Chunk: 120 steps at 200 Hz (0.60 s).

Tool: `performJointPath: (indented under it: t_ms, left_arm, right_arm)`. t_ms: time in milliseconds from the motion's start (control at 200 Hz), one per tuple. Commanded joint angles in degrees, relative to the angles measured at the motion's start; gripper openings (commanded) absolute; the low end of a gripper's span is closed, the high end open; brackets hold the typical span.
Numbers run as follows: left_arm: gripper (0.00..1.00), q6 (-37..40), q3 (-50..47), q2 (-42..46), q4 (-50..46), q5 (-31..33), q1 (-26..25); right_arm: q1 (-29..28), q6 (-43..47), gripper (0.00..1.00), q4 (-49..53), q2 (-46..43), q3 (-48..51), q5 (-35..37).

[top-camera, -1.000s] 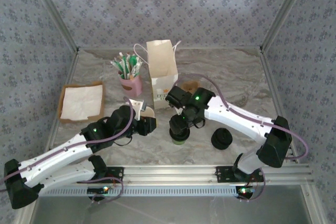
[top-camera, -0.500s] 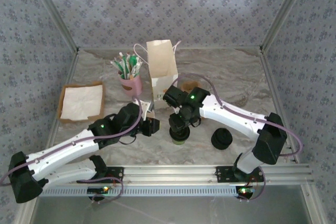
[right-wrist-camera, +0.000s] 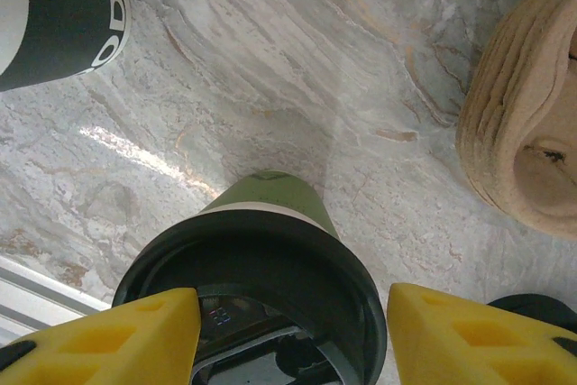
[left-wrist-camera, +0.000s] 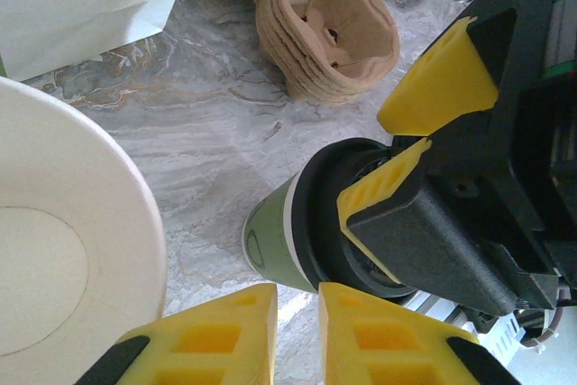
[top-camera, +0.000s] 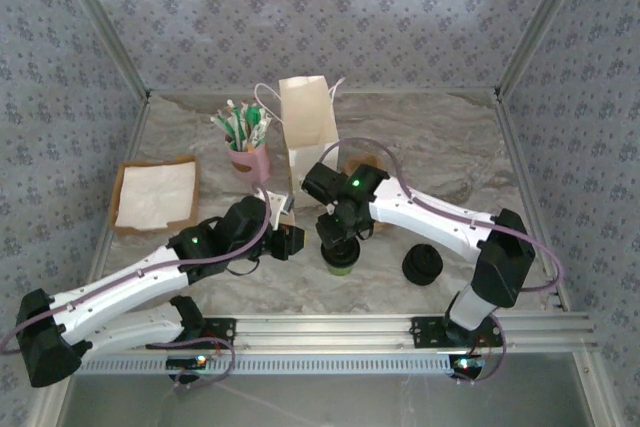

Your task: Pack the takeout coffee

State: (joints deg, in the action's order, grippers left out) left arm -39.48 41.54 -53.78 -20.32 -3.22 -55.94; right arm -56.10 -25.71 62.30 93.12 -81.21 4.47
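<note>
Half open, by the look of it: straddling the takeout coffee (right-wrist-camera: 261, 241) with the right gripper (right-wrist-camera: 291, 293) from straight above, with a yellow pad (right-wrist-camera: 108, 335) at each side of the round black lid. Not managing to tell from the right wrist view whether pressing on the rim or sitting just off it, so not calling it a firm grip.

Finding the cup low in the middle of the overhead frame, standing upright on the marble tabletop (top-camera: 390, 292), long axis vertical, green wall below and lid on top, directly beneath the right wrist. Judging the right arm the nearer by far, being right over the cup.

Holding the left gripper (left-wrist-camera: 297, 290) just to the left of the cup in the overhead frame, jaws drawn nearly together with a narrow slit between and nothing showing in it. Sitting close beside a lidless cream paper cup (left-wrist-camera: 63, 250) at the left edge of the left wrist view, without being able to say whether touching it.

Placing the white paper bag (top-camera: 308, 132) above the cup in the overhead frame, upper centre, mouth open upward, near the cup but apart from it. Expecting the coming move to be turning on closing squarely across the lid, lifting straight up, then carrying toward the top of the frame over the bag's rim.
</note>
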Motion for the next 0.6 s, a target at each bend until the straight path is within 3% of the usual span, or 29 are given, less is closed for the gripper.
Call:
performJointPath:
  t_ms: [0, 595]
  left_arm:
    - [0.19, 1.10, 1.97, 0.87, 0.73, -0.50, -0.20]
    - [0.18, 1.29, 2.13, 0.88, 0.88, -0.47, -0.22]
  right_arm:
    - [-0.75, -1.42, 0.59, 4.07, 1.86, -0.40, 2.75]
    - [-1.34, -1.40, 0.56, 2.65, 3.39, 3.94, -1.28]
